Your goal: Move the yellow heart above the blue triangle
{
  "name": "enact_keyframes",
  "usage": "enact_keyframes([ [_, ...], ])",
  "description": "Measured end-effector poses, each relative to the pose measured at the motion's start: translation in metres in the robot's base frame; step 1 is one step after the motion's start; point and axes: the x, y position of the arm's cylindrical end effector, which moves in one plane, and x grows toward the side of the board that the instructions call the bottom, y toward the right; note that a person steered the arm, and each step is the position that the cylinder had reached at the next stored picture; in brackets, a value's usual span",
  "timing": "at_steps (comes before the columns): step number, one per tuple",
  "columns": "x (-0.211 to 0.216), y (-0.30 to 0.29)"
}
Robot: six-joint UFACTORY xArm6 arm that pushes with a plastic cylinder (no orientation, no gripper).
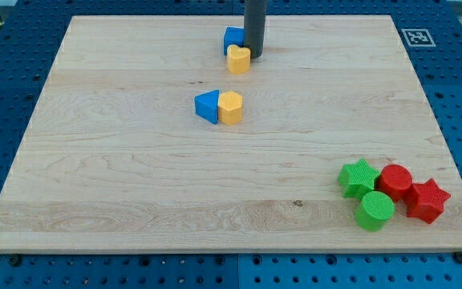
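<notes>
**Nearly there: heart sits up-board of the triangle**

Already the yellow heart (238,59) lies near the view's top, well apart from the blue triangle (208,106) and higher up the board than it. By my judgement the main part is done; what is left is a small trim, since the heart stands a little to the view's right of the triangle's line.

My tip (254,54) touches the heart on its right side, with a blue block (233,38) tight behind both, its shape partly hidden by the rod. No gripper exists here, only the bare rod, so nothing opens, closes or pinches.

Heart's heading is hard to read at this size: its point seems to aim toward the view's bottom, lobes up toward the blue block, so its long axis would run roughly top to bottom.

Beside the triangle, touching its right edge, rests a yellow block (231,107). Low at the right, a cluster: green star (358,177), green cylinder (374,210), red cylinder (395,181), red star (427,200).
</notes>
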Motion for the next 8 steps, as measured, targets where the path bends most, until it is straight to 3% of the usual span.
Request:
enact_keyframes([
  [6,0.026,-0.085],
  [8,0.053,-0.088],
])
